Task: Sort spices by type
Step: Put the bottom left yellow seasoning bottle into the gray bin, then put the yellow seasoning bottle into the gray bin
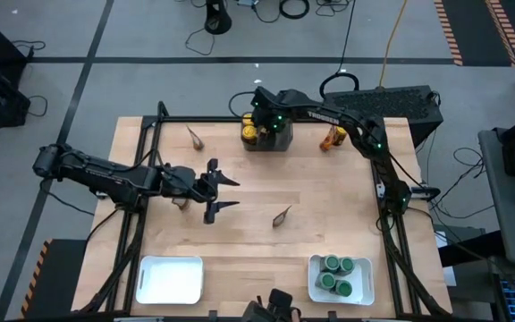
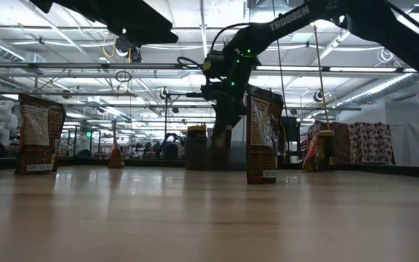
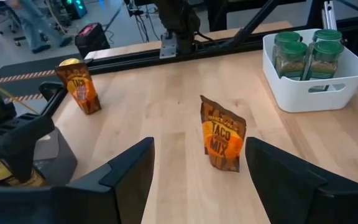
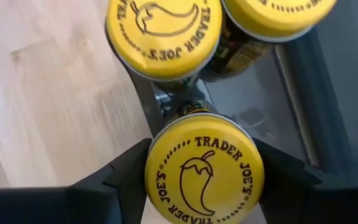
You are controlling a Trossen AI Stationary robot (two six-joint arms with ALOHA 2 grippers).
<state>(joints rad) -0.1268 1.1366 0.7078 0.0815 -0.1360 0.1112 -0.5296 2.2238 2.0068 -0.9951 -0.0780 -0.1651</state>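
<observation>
My right gripper [image 4: 204,167] reaches down into the dark grey bin [image 1: 280,143] at the table's far edge and is opening around a yellow-lidded jar [image 4: 204,177]. Two more yellow-lidded jars [image 4: 163,31] stand in the bin beside it. My left gripper [image 1: 224,193] hovers open over the middle left of the table. In the left wrist view a brown-orange packet [image 3: 222,142] stands upright ahead of its open fingers [image 3: 129,174]. Other packets stand at the far left [image 1: 193,136], far right [image 1: 333,139] and under the left arm [image 1: 181,202]. Several green-lidded jars [image 1: 338,273] stand in the near right white tray. My right gripper is letting go of the yellow-lidded jar, one finger on each of two opposite sides. The fingers come from above, pointing down. The jar stays upright inside the bin, beside the other two; I cannot tell whether its base rests on the bin floor.
An empty white tray [image 1: 146,279] lies at the near left edge, and the tray with green jars [image 1: 316,288] at the near right. A black frame [image 1: 150,134] runs along the table's edges. Bare wood lies between the trays and the bin.
</observation>
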